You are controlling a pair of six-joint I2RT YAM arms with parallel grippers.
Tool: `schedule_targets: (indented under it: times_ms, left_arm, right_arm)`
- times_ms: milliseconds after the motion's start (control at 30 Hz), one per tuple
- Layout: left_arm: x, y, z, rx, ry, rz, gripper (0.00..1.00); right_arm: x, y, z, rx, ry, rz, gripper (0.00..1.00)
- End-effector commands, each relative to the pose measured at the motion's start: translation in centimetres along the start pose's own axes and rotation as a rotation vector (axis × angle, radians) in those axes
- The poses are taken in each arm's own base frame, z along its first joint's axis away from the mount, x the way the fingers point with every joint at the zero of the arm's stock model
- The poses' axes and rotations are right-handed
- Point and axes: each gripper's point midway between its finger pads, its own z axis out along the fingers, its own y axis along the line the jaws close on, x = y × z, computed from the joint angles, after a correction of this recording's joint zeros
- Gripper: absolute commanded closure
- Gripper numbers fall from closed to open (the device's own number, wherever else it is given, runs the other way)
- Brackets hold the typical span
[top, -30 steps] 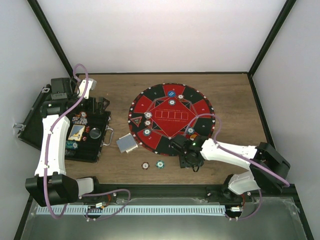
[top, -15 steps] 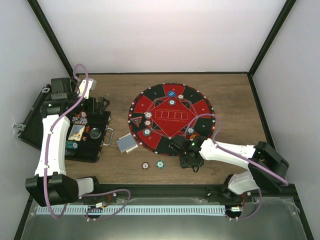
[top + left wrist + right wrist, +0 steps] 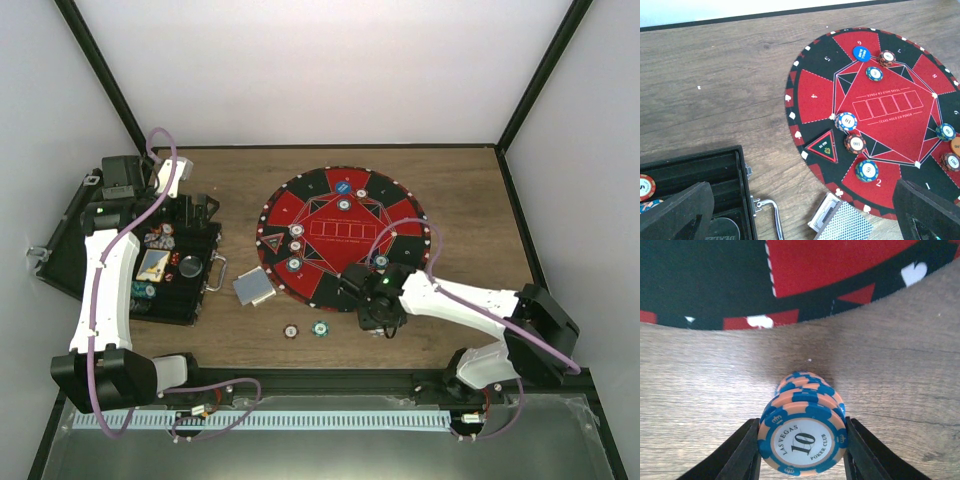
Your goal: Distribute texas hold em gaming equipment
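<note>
Clearly, "LAS VEGAS 10 POKER CLUB" chip [image 3: 802,440].

Place: we see a robotics lab cell | Signs: white enclosure walls [image 3: 300,70], black frame posts [image 3: 536,75], wooden table [image 3: 460,190]

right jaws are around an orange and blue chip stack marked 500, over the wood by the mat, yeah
Wrong number: the right wrist view shows the chip stack marked 10, not 500. Rest holds: right gripper's jaws flank it, beside the mat.
</note>
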Motion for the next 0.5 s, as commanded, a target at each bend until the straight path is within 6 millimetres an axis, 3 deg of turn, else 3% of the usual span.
schedule_targets:
  times_ms: [0,133,333,400,467]
  left_arm:
    - [-0.2,-0.2,-0.5,0.002,-0.017,0.013,0.00]
    - [-0.4,-0.3,-0.6,0.002,-0.020,0.015,0.00]
    - [-0.2,-0.4,-0.7,0.006,-0.014,0.008,0.00]
    - [-0.1,-0.4,-0.8,0.003,-0.011,0.007,0.00]
    - [-0.1,-0.4,-0.9,0.002,-0.013,0.009,0.00]
  right_arm:
    - [-2.8,1.0,-3.1,-0.015,-0.095,-0.013,0.66]
    - [-7.6,1.2,-5.8,-0.022,-0.187,-0.008,0.66]
    - [-19.6,-0.3,-9.6,-0.042,-0.379,0.038,0.66]
    - [-23.3,-1.0,-9.9,-0.028,-0.417,0.054,0.66]
    - [-26.6,-1.6,-8.5,-0.007,-0.409,0.073,0.66]
